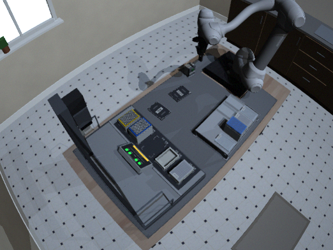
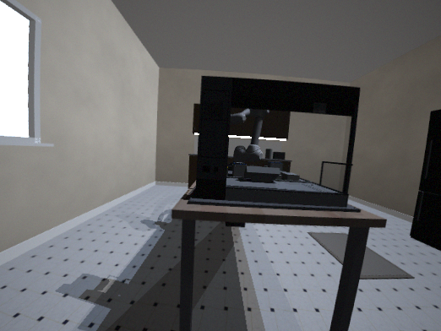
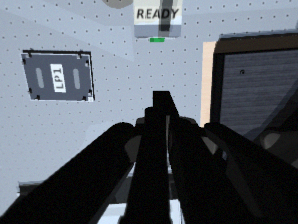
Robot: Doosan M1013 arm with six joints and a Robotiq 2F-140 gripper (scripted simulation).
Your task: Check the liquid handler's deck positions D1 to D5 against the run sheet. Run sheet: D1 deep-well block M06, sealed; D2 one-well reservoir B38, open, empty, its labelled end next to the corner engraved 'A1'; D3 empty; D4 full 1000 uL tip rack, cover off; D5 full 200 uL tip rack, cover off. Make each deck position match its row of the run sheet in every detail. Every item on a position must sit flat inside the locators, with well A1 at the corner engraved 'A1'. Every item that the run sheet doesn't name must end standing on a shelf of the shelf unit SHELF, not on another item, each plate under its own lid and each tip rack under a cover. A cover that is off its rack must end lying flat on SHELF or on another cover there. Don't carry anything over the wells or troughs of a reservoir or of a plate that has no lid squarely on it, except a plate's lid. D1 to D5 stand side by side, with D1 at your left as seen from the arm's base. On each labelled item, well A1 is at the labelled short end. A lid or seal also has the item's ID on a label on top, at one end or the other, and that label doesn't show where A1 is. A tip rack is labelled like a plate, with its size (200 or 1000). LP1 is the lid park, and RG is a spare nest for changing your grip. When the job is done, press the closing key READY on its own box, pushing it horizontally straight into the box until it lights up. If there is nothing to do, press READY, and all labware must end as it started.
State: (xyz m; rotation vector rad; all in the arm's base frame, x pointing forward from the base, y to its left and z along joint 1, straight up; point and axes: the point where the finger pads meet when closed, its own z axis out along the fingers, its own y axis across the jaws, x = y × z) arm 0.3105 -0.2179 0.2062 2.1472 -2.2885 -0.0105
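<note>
My gripper (image 1: pixel 201 56) is shut and empty, hanging just above and to the arm's side of the READY box (image 1: pixel 190 69). In the wrist view the shut fingers (image 3: pixel 160 98) point at the READY box (image 3: pixel 156 17), whose small bar under the label (image 3: pixel 157 39) glows green. Along the deck row stand a sealed deep-well block (image 1: pixel 182 170), an open white reservoir (image 1: pixel 166 157), an empty position (image 1: pixel 155 143), a blue-framed tip rack with its cover off (image 1: pixel 139 127), and a yellow-framed tip rack with its cover off (image 1: pixel 129 117). Labels are too small to read.
The lid park LP1 (image 1: pixel 178 94) (image 3: pixel 59 77) and nest RG (image 1: pixel 161 111) are bare. The shelf unit (image 1: pixel 228 125) holds a blue rack (image 1: pixel 237 124) and pale lidded items. A panel with green lights (image 1: pixel 135 157) fronts the deck. The arm's dark base slab (image 1: pixel 224 71) lies beside READY.
</note>
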